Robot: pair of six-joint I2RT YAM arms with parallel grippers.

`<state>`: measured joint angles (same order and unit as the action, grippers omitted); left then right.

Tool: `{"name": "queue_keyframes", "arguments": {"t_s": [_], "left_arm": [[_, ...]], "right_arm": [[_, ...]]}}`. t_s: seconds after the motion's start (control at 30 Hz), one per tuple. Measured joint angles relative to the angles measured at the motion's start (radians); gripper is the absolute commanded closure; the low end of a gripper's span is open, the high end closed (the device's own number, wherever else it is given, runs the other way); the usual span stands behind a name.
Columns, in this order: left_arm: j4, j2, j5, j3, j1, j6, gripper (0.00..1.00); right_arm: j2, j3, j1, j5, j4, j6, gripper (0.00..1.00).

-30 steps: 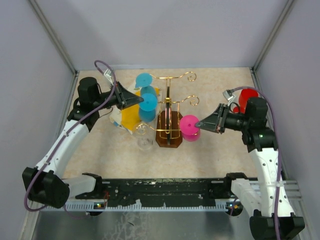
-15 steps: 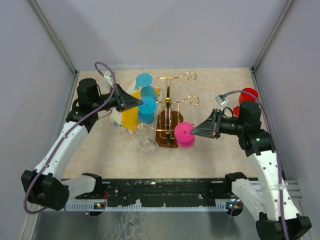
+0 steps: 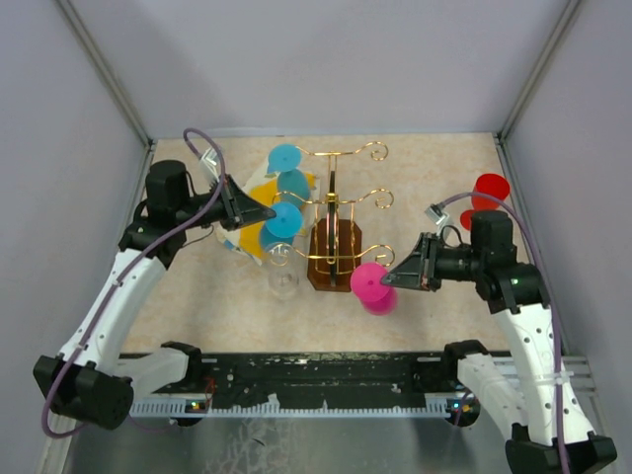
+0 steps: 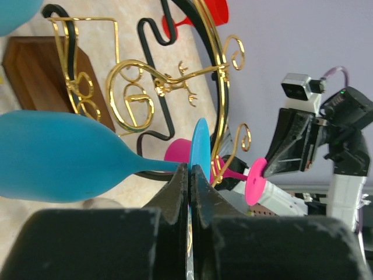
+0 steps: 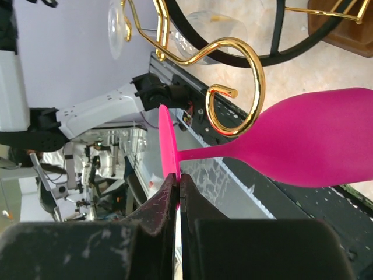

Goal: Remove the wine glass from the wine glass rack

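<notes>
Beige counter [image 3: 434, 326], one gold wire rack [image 3: 334, 259] with scroll-ended arms on a dark brown wooden base at its centre

Wine glasses, five counted: two blue, one pink, one red, one clear

Left tool [image 3: 269, 210] [image 4: 190, 169] pressed together on the flat foot of one blue plastic wine glass [image 3: 281, 223] [image 4: 58, 154], held upside down at the rack's left arms, above the yellow-and-white cloth [image 3: 253, 229]

Second blue wine glass [image 3: 290, 170] at the rack's far left arm

Right tool [image 3: 387, 279] [image 5: 178, 178] pinching the foot of the pink plastic wine glass [image 3: 373, 286] [image 5: 315, 146], which hangs upside down at the rack's near right, just beside the lowest scroll end; wrist view has the edge of the bowl behind the gold curl, cannot tell if free of it

Red wine glass [image 3: 490, 188] far right, well apart from the rack

Clear wine glass [image 3: 284, 282] just left of the base
</notes>
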<state>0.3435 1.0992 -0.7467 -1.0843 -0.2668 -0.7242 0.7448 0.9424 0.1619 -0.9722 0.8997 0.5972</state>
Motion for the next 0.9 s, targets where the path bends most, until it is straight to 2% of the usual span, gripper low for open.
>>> {"name": "queue_keyframes", "arguments": {"t_s": [0.23,0.5,0.9], "left_arm": [[0.170,-0.008,0.098,-0.102,0.001,0.123,1.00],[0.346,-0.045,0.250,-0.239,0.005,0.263,1.00],[0.462,-0.055,0.330,-0.317,0.005,0.330,1.00]], "right_arm": [[0.036,0.109,0.000,0.088,0.167,-0.124,1.00],[0.071,0.218,0.000,0.256,0.341,-0.223,1.00],[0.119,0.348,0.000,0.497,0.508,-0.287,1.00]]}}
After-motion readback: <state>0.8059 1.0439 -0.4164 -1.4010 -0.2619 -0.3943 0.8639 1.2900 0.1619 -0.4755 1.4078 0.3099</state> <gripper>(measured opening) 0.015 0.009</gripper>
